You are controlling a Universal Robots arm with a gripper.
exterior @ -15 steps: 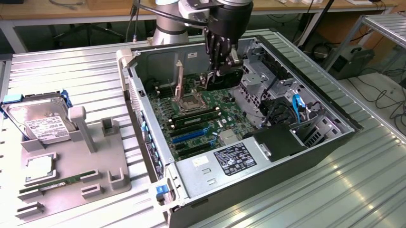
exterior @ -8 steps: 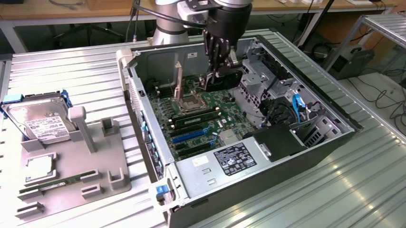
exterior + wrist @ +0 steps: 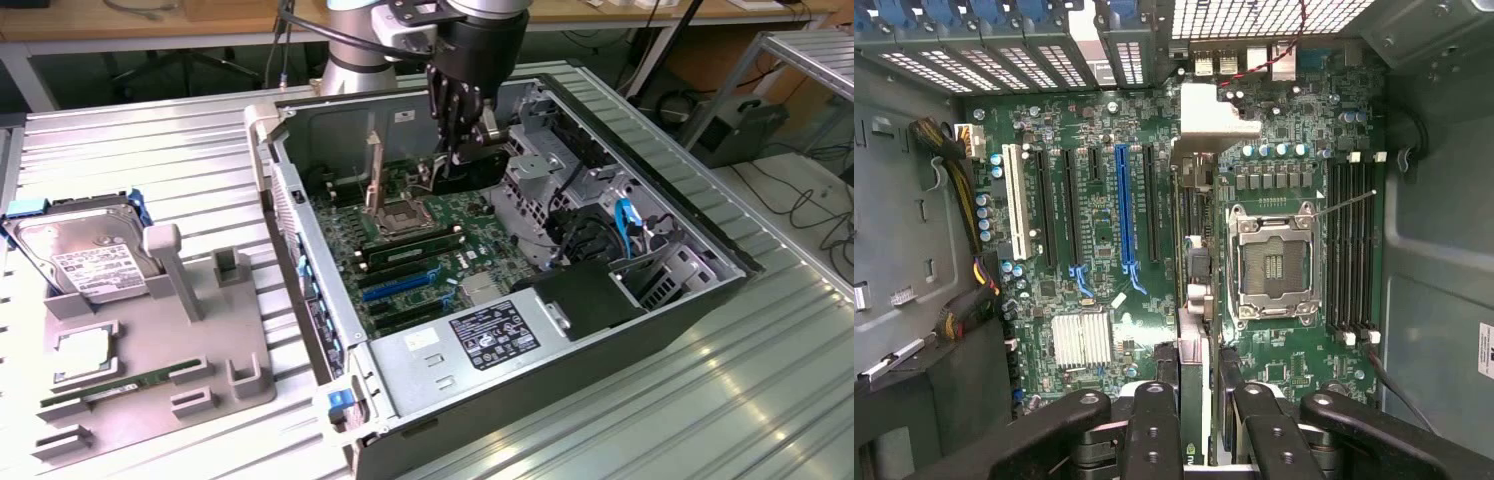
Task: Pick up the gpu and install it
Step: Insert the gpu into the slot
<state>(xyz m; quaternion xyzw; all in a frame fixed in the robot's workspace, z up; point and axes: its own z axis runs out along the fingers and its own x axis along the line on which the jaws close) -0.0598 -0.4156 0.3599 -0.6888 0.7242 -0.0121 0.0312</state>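
Note:
The gpu (image 3: 477, 162) hangs edge-on over the open computer case (image 3: 286, 190), above the far end of the green motherboard (image 3: 430, 252). My gripper (image 3: 462, 122) is shut on it from above. In the wrist view the gpu (image 3: 1196, 285) runs as a thin vertical edge between my black fingers (image 3: 1154, 420), and its silver end bracket (image 3: 1206, 122) points toward the case's rear slots. It hovers between the long blue slot (image 3: 1122, 210) and the CPU socket (image 3: 1269, 265), apart from the board.
A grey fixture tray (image 3: 154, 350) lies at the exterior view's left with a silver hard drive (image 3: 78, 258) and a green memory stick (image 3: 110, 390). Inside the case are the power supply (image 3: 491, 335), a drive cage (image 3: 537, 170) and cables (image 3: 959, 200).

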